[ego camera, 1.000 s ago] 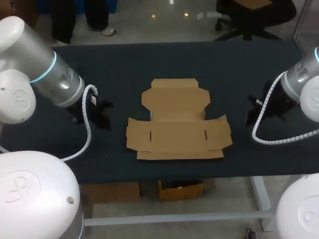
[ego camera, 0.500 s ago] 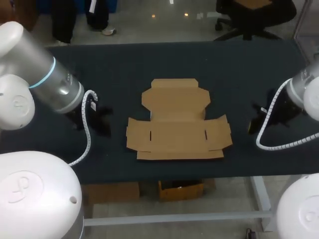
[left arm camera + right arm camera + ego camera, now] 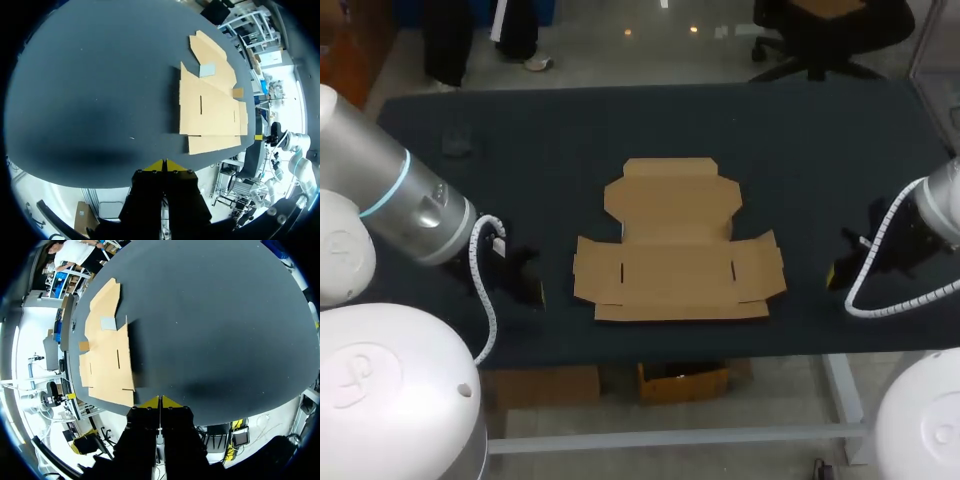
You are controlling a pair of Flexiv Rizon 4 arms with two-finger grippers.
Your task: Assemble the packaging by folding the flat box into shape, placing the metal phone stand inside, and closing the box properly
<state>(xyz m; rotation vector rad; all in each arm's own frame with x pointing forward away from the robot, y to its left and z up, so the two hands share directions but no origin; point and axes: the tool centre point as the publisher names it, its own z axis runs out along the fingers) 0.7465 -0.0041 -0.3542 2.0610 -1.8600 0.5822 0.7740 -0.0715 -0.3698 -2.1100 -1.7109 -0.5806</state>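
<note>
Flat box: lies open and unfolded in the middle of the table, no panel raised, touched by neither gripper.
Left gripper: yellow tips pressed together, nothing between them; it hangs near the near edge of the table, with the box ahead and well apart.
Right gripper: also closed and empty, near the same edge on the other side, box well apart ahead.
Change: within the last second both arms have drawn back from the box, toward the near edge and outward.
Meaning: folding is not begun; I judge the arms must come in again before any flap is lifted.
Uncovered: the retreat of the left arm reveals a small dark object at the far left of the table; too dim to name, perhaps the stand.
Wrist views only: show the closed tips, and a small grey patch on the cardboard.
Head view only: shows both arms and the whole outline of the box together.
</note>
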